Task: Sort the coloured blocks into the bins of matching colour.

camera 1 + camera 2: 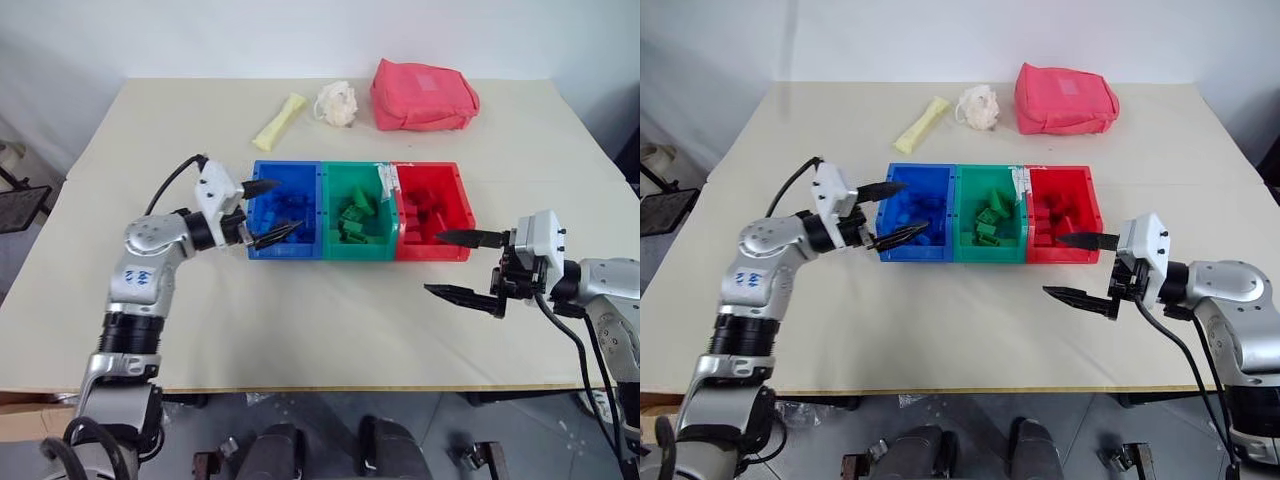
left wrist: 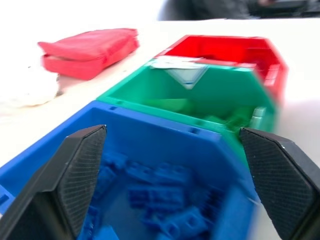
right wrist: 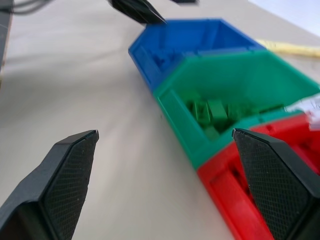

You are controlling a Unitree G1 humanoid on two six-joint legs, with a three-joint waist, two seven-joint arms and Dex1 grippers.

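Observation:
Three joined bins stand mid-table: the blue bin (image 1: 285, 192), the green bin (image 1: 350, 185) and the red bin (image 1: 458, 205). Blue blocks (image 2: 165, 197) lie in the blue bin, green blocks (image 1: 352, 222) in the green one, red blocks (image 1: 428, 208) in the red one. My left gripper (image 1: 268, 211) hovers at the blue bin's left end, open and empty, one finger (image 1: 262, 186) over the bin. My right gripper (image 1: 458, 264) hangs open and empty just in front of the red bin's right corner.
At the table's far side lie a pink fabric bag (image 1: 422, 96), a white crumpled object (image 1: 338, 103) and a pale yellow strip (image 1: 279, 121). A white slip (image 1: 386, 178) sits on the wall between the green and red bins. Bare tabletop (image 1: 330, 320) stretches in front of the bins.

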